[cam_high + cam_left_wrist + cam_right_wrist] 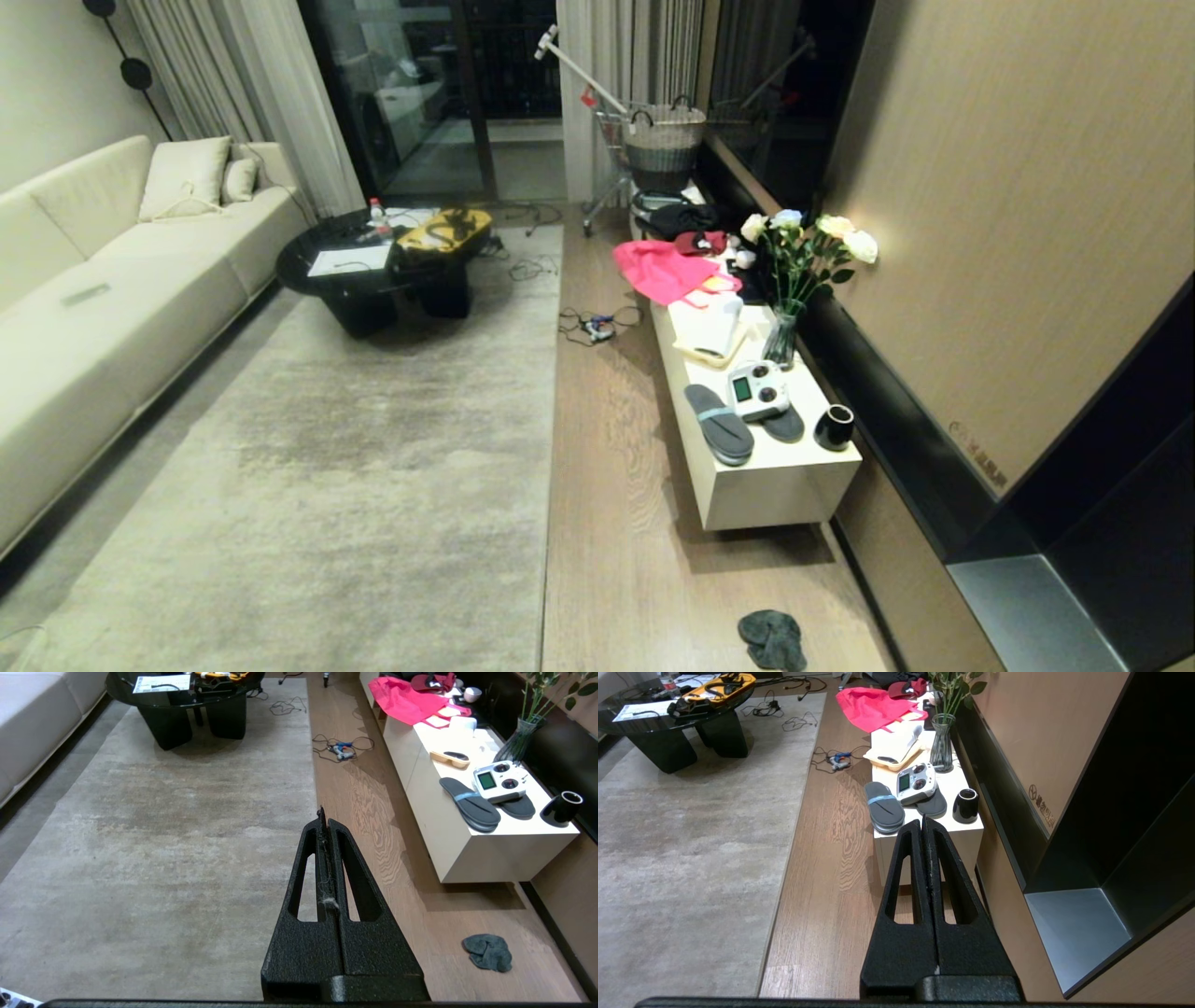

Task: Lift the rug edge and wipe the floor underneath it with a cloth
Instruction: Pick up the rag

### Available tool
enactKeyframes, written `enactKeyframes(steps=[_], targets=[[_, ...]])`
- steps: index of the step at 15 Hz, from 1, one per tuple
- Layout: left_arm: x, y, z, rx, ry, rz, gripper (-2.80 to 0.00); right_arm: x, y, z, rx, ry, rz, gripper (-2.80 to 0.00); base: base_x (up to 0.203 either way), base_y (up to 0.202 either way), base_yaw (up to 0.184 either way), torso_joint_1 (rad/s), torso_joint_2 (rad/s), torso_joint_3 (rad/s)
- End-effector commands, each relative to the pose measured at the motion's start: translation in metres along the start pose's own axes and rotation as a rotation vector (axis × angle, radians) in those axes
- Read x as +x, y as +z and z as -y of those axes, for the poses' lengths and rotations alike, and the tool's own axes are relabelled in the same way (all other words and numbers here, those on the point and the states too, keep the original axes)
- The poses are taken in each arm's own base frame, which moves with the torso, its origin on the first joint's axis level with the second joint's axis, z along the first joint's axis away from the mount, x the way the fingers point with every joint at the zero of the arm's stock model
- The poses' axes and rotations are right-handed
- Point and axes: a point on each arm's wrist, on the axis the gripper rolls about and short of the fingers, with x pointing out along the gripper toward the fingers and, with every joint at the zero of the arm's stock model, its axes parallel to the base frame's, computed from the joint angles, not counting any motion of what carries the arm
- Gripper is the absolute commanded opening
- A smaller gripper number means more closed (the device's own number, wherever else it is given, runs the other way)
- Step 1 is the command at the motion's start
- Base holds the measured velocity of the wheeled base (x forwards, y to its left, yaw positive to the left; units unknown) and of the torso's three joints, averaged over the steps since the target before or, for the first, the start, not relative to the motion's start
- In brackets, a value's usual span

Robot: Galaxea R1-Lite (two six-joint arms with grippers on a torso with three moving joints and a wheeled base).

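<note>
Living room at night, seen from the head view: light brown wood-grain plank floor [607, 485] running up the middle of the frame, slightly glossy. Very large rectangular pale grey-beige short-pile rug [355, 467] with mottled darker patches, flat over the left and centre, its straight right edge along the bare planks. Long cream sofa [93, 299] down the left edge, with pale cushions at upper left. Tan panelled wall [980, 233] filling the upper right above a dark recess. Low white rectangular bench [775, 485] at centre right, against that wall. Round black glass-topped coffee table [364, 266] at upper centre left, standing on the far end of the rug and carrying papers and a yellow case. Bright pink fabric [663, 271] draped over the far end of the bench. Glass vase of white roses [794, 280] just beyond the bench's middle. Pair of grey slippers [719, 425] on the near end of the bench, a white handheld controller [758, 390] resting partly on them, a small black cup [834, 427] beside. Small dark grey-teal fuzzy cloth [773, 639] crumpled on the floor at bottom centre right, near the bench's near end, well apart from the rug.

Black left gripper [323, 814] in the left wrist view, fingers pressed together, empty, poised over the rug's right edge. Black right gripper [922, 822] in the right wrist view, likewise closed and empty, above the planks before the bench.
</note>
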Motion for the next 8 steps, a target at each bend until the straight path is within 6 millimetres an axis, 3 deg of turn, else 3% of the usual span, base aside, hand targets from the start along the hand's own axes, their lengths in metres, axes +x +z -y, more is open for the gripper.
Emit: enactKeyframes(steps=[1,8], targets=[[0.0,0.0,0.0,0.0,0.0,-0.001,-2.8,0.0001,0.0001,0.0,0.0,0.0,0.0,-2.8,0.0,0.0,0.0,0.0,0.0,0.0],[0.0,0.0,0.0,0.0,0.0,-0.001,-2.8,0.0001,0.0001,0.0,0.0,0.0,0.0,-2.8,0.0,0.0,0.0,0.0,0.0,0.0]])
